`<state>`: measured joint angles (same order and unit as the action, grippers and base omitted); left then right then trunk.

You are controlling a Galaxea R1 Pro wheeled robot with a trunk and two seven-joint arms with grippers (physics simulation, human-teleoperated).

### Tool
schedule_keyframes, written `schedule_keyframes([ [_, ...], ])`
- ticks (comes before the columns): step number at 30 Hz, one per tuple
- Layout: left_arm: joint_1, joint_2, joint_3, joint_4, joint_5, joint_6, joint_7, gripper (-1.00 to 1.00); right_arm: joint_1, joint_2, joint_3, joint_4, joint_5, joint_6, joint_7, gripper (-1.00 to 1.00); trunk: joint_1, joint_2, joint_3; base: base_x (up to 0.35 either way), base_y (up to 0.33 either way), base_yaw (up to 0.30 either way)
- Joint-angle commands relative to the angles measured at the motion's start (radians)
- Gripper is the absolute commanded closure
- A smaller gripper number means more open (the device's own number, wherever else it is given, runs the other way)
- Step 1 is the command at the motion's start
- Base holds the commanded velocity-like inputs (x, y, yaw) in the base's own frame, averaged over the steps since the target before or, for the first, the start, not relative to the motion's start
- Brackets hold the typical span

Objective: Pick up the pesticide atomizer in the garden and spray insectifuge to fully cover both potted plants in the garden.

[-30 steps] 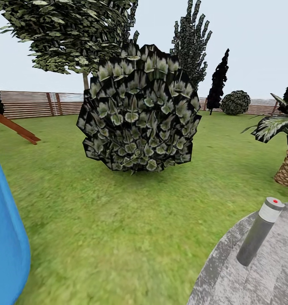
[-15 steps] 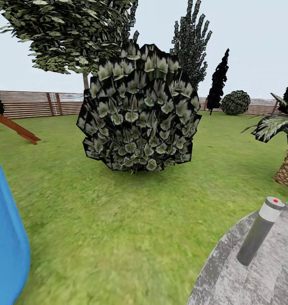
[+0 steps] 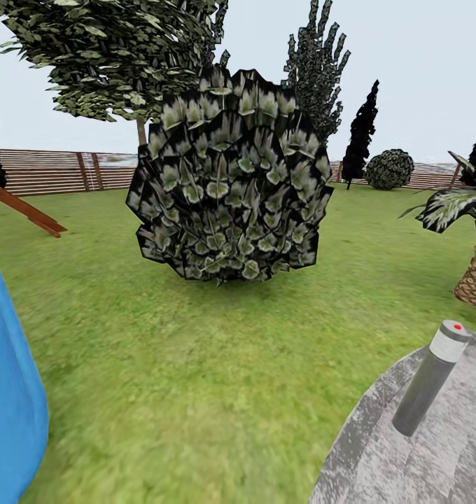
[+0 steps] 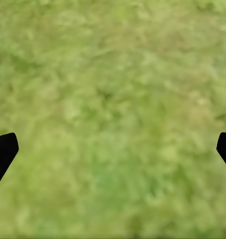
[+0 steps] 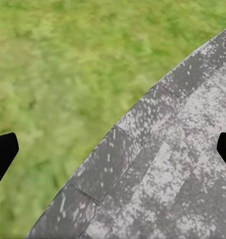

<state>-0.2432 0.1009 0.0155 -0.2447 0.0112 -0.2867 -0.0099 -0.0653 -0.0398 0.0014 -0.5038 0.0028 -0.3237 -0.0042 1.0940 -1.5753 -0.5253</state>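
The pesticide atomizer and the two small potted plants are out of view. Green lawn (image 3: pixel 182 364) of the garden spreads ahead of me, ringed by a slatted brown fence (image 3: pixel 63 171). In the left wrist view my left gripper (image 4: pixel 113 149) is open, its dark fingertips (image 4: pixel 3 152) wide apart over bare grass. My right gripper (image 5: pixel 113 149) is open too, its fingertips (image 5: pixel 3 154) at the picture's edges, above the rim of the round grey stone patio (image 5: pixel 162 169), with nothing between them.
A large broad-leaved bush (image 3: pixel 229 178) stands in the middle of the lawn ahead. A grey bollard lamp (image 3: pixel 431 378) with a red-dotted cap stands on the patio (image 3: pixel 406 455) at the lower right. A palm-like plant (image 3: pixel 469 238) is at right, a blue object (image 3: pixel 7 392) at left.
The head view has shifted very slightly; the blue object at left shows a little narrower. Nothing else has visibly moved.
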Motion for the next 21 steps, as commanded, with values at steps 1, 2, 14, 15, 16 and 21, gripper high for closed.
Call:
schedule_keyframes([
  [1, -0.001, 0.0, 0.001, 0.001, 0.001, -0.003, -0.001, -1.0, -0.001, 0.0, 0.0, 0.001, 0.0, -0.003, 0.0, -1.0, 0.004, -0.008, -0.004, 0.0, 0.0, 0.0],
  [2, -0.001, 0.0, 0.001, 0.001, 0.001, -0.003, -0.001, -1.0, -0.001, 0.0, 0.0, 0.001, 0.0, -0.003, 0.0, -1.0, 0.008, -0.015, -0.007, 0.0, 0.0, 0.0],
  [14, -0.001, 0.0, 0.001, 0.001, 0.0, -0.003, -0.001, -1.0, 0.0, 0.0, 0.0, -0.001, 0.0, -0.003, 0.0, -1.0, 0.054, -0.099, -0.045, 0.0, 0.0, 0.0],
  [15, -0.001, 0.0, 0.001, 0.001, 0.001, -0.004, -0.001, -1.0, 0.0, 0.0, 0.0, -0.001, 0.0, -0.003, 0.0, -1.0, 0.058, -0.106, -0.048, 0.0, 0.0, 0.0],
  [16, -0.001, 0.0, 0.001, 0.001, 0.0, -0.004, -0.001, -1.0, 0.0, 0.0, 0.0, -0.001, 0.0, -0.003, 0.0, -1.0, 0.061, -0.113, -0.051, 0.0, 0.0, 0.0],
  [21, -0.001, 0.001, 0.002, 0.0, 0.001, -0.004, -0.001, -1.0, -0.001, 0.0, 0.0, -0.001, 0.0, -0.003, 0.0, -1.0, 0.081, -0.148, -0.067, 0.0, 0.0, 0.0],
])
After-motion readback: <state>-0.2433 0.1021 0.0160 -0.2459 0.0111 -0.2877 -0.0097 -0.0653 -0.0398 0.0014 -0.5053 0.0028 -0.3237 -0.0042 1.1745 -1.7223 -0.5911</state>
